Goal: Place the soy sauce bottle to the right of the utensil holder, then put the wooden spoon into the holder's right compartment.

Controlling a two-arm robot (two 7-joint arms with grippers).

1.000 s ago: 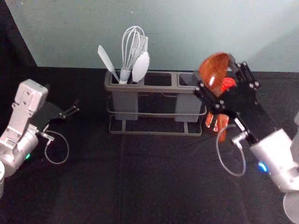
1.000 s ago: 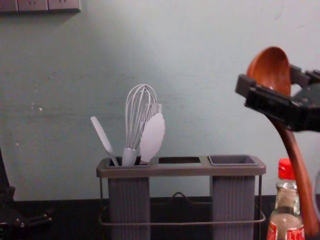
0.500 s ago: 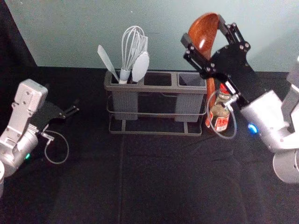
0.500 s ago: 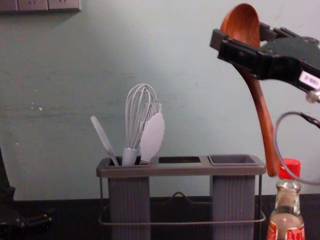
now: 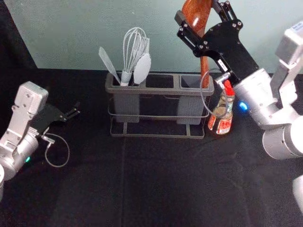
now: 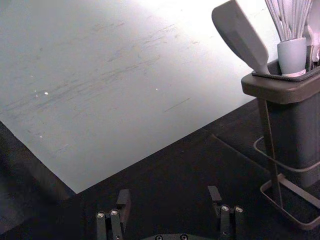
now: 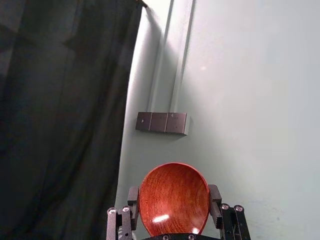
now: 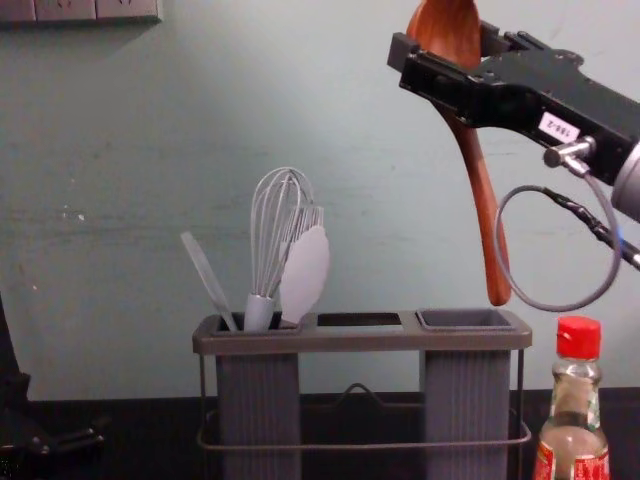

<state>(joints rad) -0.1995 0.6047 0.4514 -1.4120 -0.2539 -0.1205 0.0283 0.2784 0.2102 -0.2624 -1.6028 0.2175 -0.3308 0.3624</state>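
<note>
Since the handle [image 8: 478, 190] prob. has to go in first, wooden spoon [image 8: 445, 35]: held bowl-up, handle hanging down w/ a slight slant, so the narrow end can lead.
R gripper [image 7: 174, 194]: up above the rack's R side, clamped on the spoon's bowl, one finger per side; bowl grip leaves the handle free to drop in, I'd judge.
Soy sauce bottle [image 8: 572, 440]: upright, just R of the utensil holder [image 8: 360, 343], below R gripper & a bit to its R; 1st half of task looks OK.
Right compartment [image 8: 467, 400]: below R gripper; handle end is above its R edge, prob. needs a small shift L, then down. Rim catch = main risk.
Whisk [image 8: 270, 240] & white spatula [image 8: 305, 275]: in L compartment, so R slot has room.
L gripper [image 6: 169, 195]: parked L of holder, fingers apart, nothing btwn; spoon well off to its R.
</note>
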